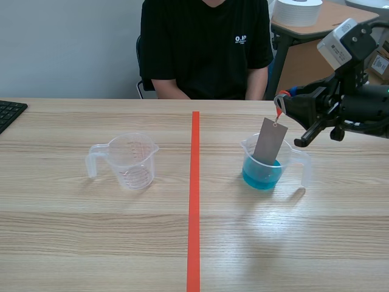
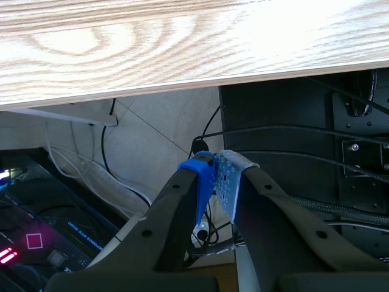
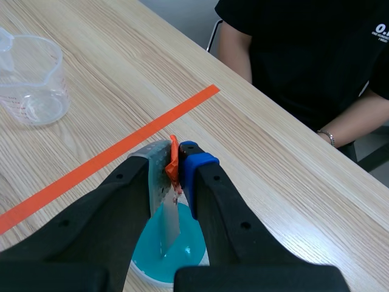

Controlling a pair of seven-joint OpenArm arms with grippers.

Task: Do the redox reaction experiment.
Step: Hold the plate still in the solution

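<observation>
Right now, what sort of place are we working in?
Probably an office or lab room used as a test bench: a wooden table, a keyboard at its edge, a person seated across, and a cup of blue liquid.

You get a bright, even scene view. A soft shadow lies on the desk (image 1: 121, 243) beside the blue cup (image 1: 262, 173), and the metal strip (image 1: 270, 141) reads flat grey. Left wrist view: desk top blown white, dim below. Right wrist view: right pincer (image 3: 176, 161) close, slightly soft.
</observation>
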